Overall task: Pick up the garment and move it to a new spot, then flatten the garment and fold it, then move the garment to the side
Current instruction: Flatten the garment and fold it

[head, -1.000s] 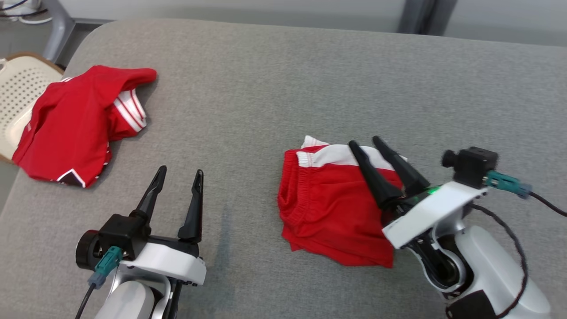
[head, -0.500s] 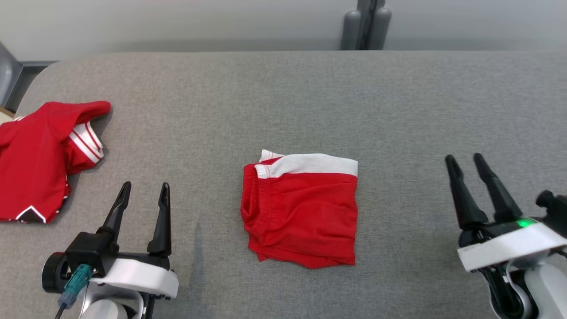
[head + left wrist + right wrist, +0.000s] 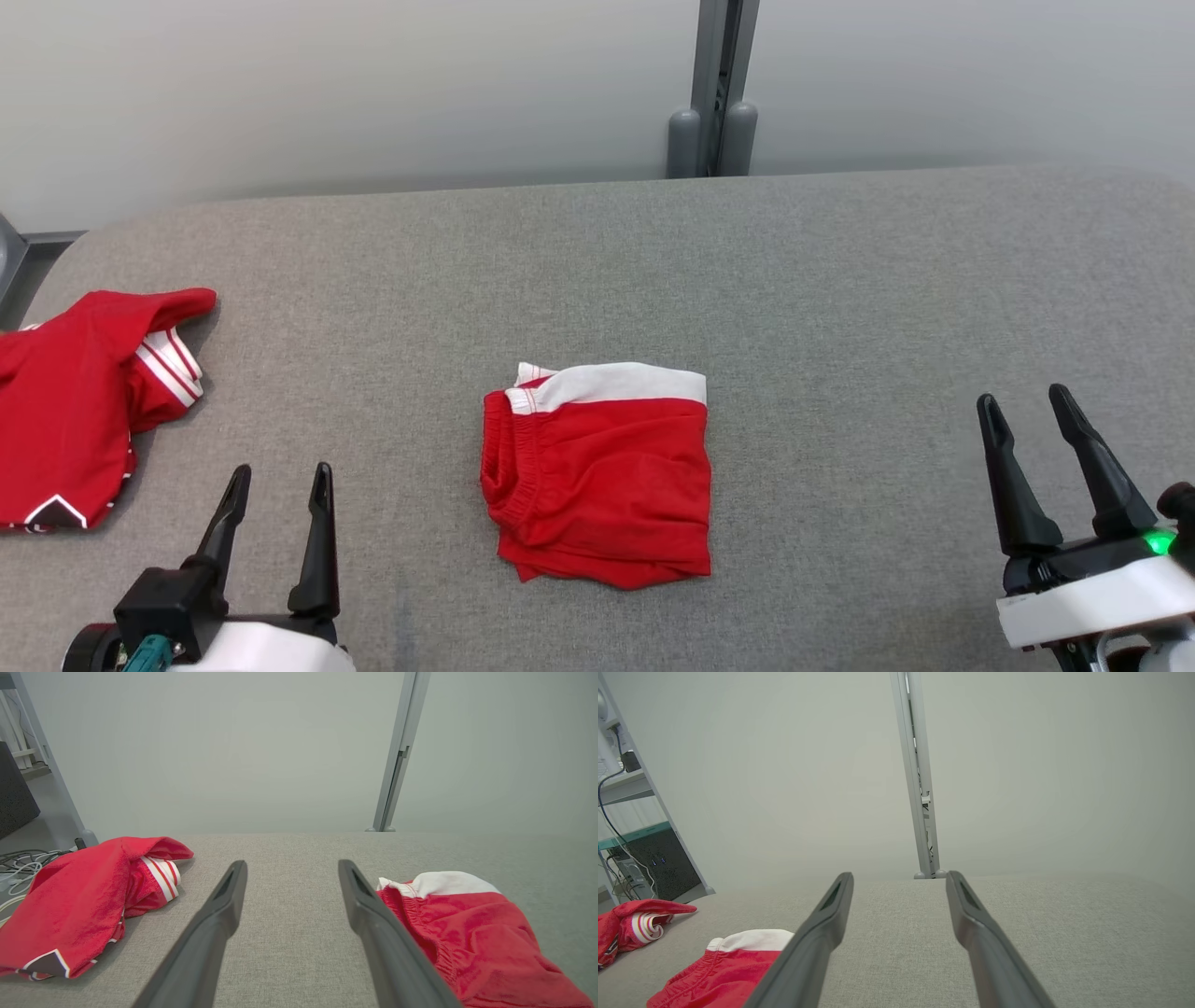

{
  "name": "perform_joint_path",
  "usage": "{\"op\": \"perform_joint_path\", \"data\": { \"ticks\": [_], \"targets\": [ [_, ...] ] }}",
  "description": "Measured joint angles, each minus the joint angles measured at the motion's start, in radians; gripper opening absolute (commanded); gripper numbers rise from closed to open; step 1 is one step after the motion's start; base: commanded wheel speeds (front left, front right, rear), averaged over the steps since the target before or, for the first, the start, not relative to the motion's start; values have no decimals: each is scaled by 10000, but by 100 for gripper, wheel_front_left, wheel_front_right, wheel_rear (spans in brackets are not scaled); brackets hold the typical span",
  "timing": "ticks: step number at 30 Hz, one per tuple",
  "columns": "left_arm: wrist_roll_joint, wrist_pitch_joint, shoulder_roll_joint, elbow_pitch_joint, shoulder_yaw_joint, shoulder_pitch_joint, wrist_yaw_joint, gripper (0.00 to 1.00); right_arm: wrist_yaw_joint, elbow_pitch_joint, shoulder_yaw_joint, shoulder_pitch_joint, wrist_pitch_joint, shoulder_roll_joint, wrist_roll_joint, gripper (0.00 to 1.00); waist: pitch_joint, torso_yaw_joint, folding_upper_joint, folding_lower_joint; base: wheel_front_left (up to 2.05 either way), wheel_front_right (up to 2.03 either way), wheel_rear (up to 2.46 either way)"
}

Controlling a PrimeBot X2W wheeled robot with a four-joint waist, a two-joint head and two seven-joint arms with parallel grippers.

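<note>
Judged folded already: red shorts [image 3: 597,476] in a neat square at the middle of the table [image 3: 840,280]. Left to do, likely: moving them aside, gripping an edge through all layers to keep the fold. Left pincer [image 3: 280,471] and right pincer [image 3: 1023,397] both spread wide, empty, well apart from the cloth. Rumpled red jersey [image 3: 75,401] at the table's left edge.

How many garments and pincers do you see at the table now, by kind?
Red garments: 2, the folded shorts and the crumpled garment.
Pincers: 2, the left pincer and the right pincer, both open.
Total: 4.
</note>
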Motion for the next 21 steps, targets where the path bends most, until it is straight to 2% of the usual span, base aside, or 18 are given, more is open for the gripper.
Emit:
{"op": "perform_joint_path", "data": {
  "ticks": [10, 21],
  "targets": [
    [-146, 132, 142, -752, 69, 1321, 447, 100, 0, -186, -267, 942, 616, 100, -844, 100, -833, -198, 0, 0, 0, 0, 0],
    [-165, 151, 276, -1001, 86, 2008, 596, 100, 0, -155, -376, 1371, 880, 33, -1014, 100, -1243, -246, 0, 0, 0, 0, 0]
  ]
}}
